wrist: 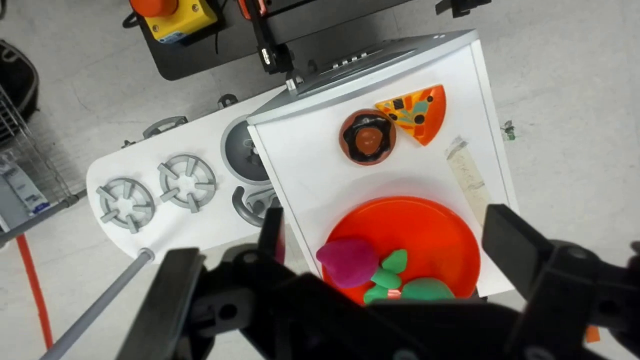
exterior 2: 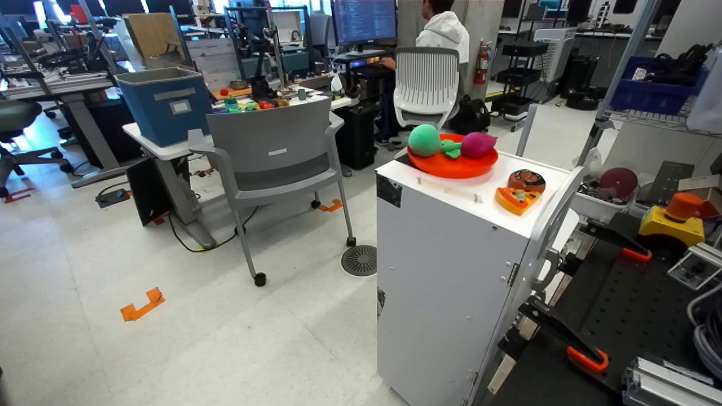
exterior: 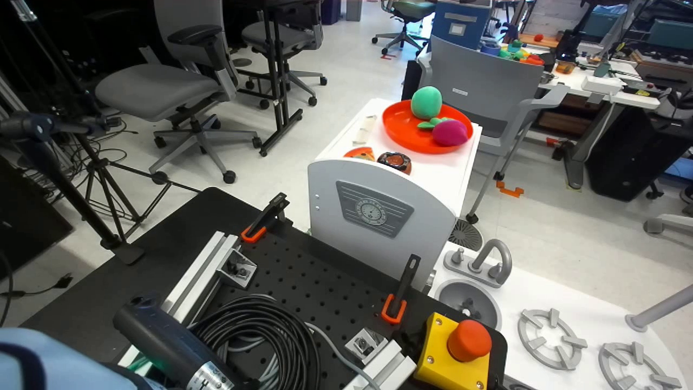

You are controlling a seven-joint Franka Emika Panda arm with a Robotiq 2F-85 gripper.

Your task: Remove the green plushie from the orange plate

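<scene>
The green plushie (exterior: pixel 426 103) rests on the orange plate (exterior: pixel 403 132), towards its far side, beside a magenta toy (exterior: pixel 450 133) with green leaves. Both exterior views show this, with the green plushie (exterior 2: pixel 424 140) at one edge of the orange plate (exterior 2: pixel 457 168). From the wrist, the lower part of the green plushie (wrist: pixel 427 288) is hidden behind the gripper's body, while most of the orange plate (wrist: pixel 430 235) shows. My gripper (wrist: pixel 387 232) stands wide open above the plate, its fingers apart on either side with nothing held. Neither exterior view includes it.
The plate sits on a white cabinet top (wrist: pixel 320 170) with a raised front panel (exterior: pixel 379 211). A toy donut (wrist: pixel 367 137) and a toy pizza slice (wrist: pixel 417 112) lie there too. Alongside is a lower play counter with a faucet (exterior: pixel 490 262) and burners (exterior: pixel 552 338).
</scene>
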